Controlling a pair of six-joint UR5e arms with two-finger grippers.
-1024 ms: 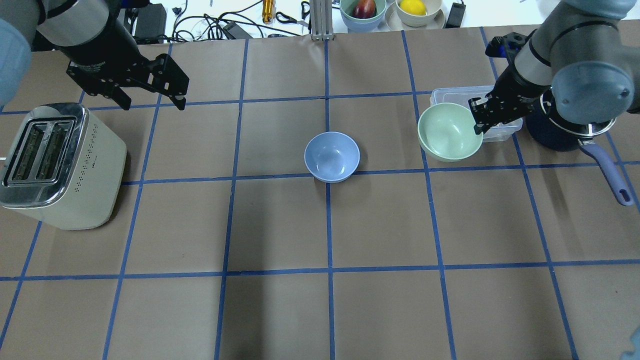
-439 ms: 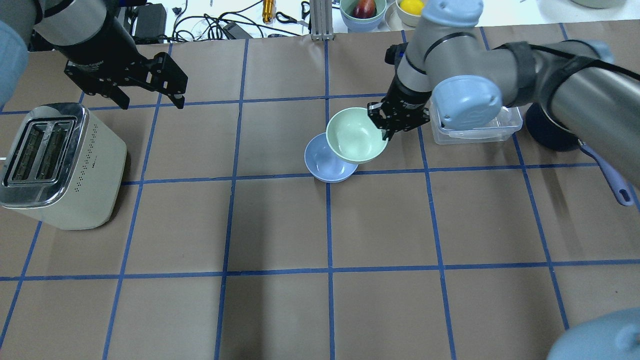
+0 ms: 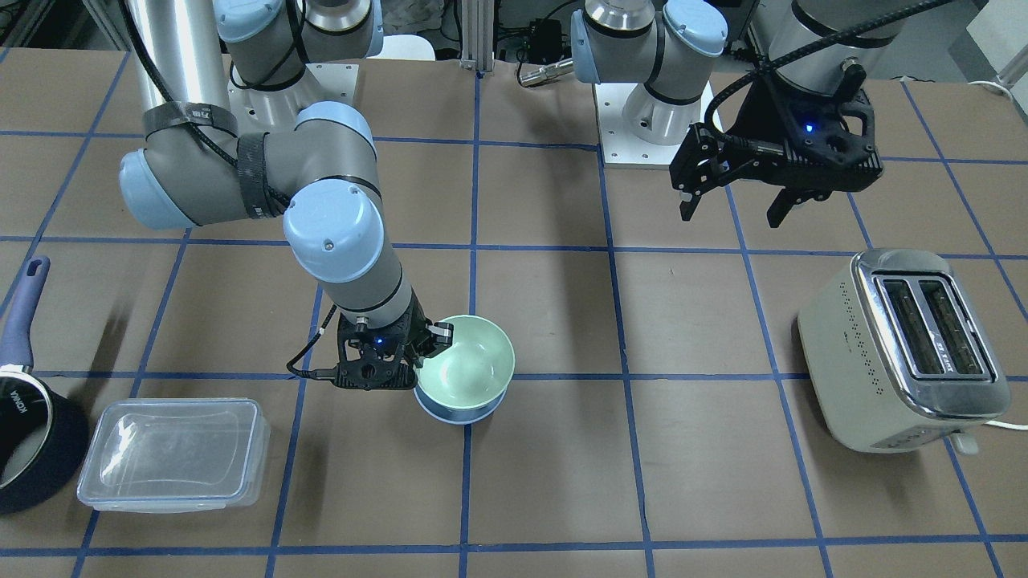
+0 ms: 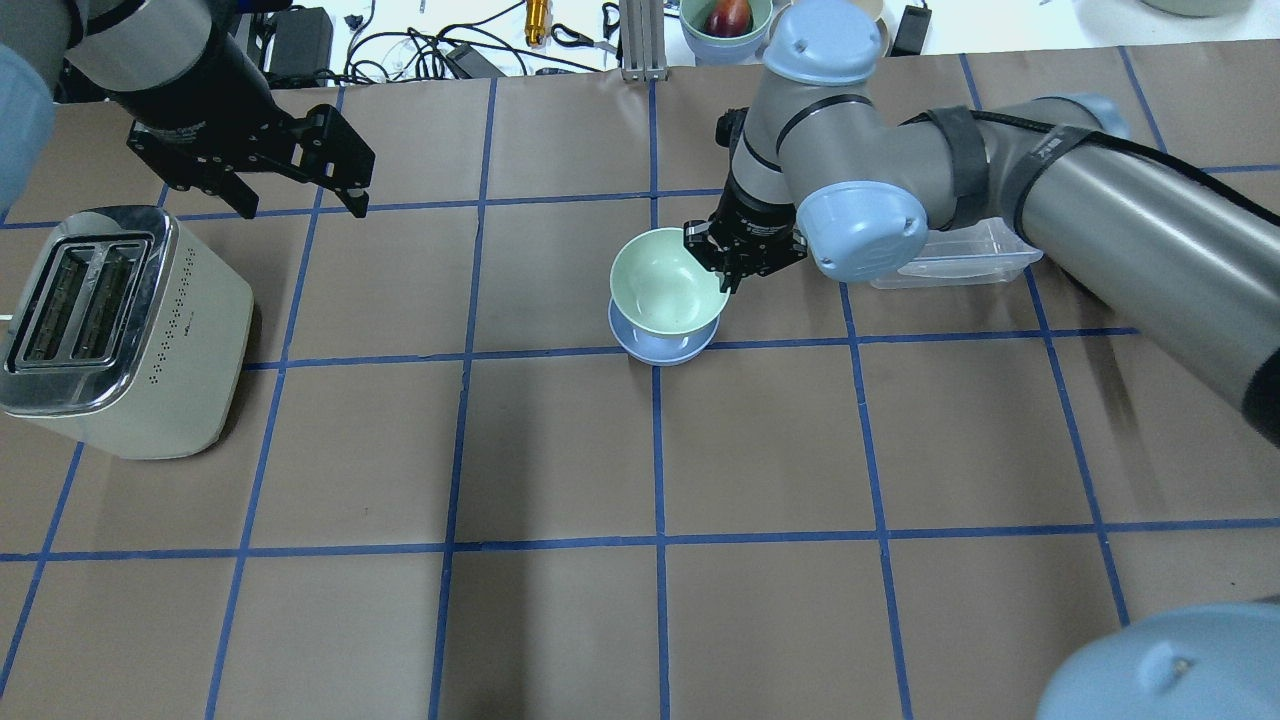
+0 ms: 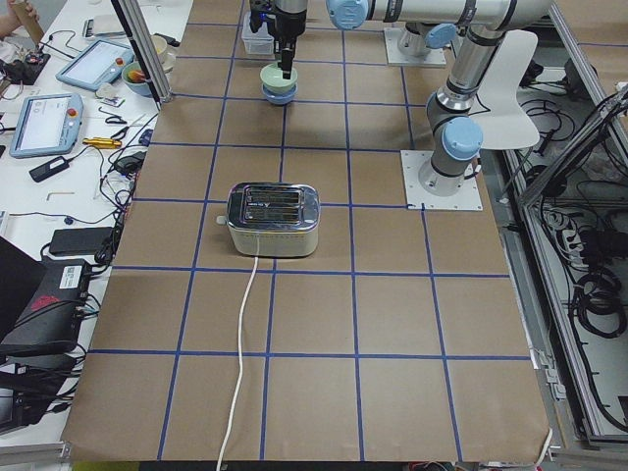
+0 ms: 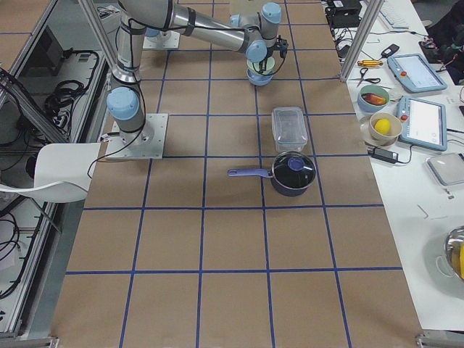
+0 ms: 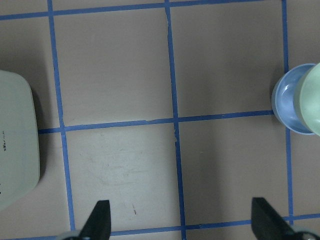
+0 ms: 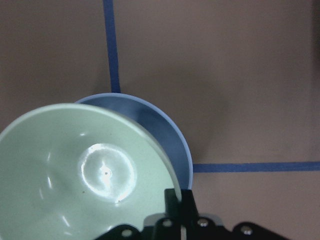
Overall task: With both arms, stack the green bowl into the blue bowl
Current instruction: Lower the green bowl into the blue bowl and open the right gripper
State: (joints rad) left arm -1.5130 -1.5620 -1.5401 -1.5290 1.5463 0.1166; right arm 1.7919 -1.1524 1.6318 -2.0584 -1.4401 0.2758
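Note:
My right gripper (image 4: 728, 275) is shut on the rim of the mint-green bowl (image 4: 665, 282) and holds it just above the pale blue bowl (image 4: 660, 346), which sits on the table's middle. The green bowl covers most of the blue one and is a bit off-centre. The right wrist view shows the green bowl (image 8: 85, 170) over the blue bowl (image 8: 165, 135). Both also show in the front view, green (image 3: 470, 365) over blue (image 3: 458, 416), by the right gripper (image 3: 432, 335). My left gripper (image 4: 300, 205) is open and empty, hovering far left beside the toaster.
A cream toaster (image 4: 110, 330) stands at the left. A clear lidded container (image 3: 173, 453) and a dark navy saucepan (image 3: 24, 433) sit on the right arm's side. Bowls with fruit (image 4: 728, 20) stand beyond the table's far edge.
My right arm has carried the green bowl leftward from beside the clear container to directly over the blue bowl. The left gripper has barely moved.

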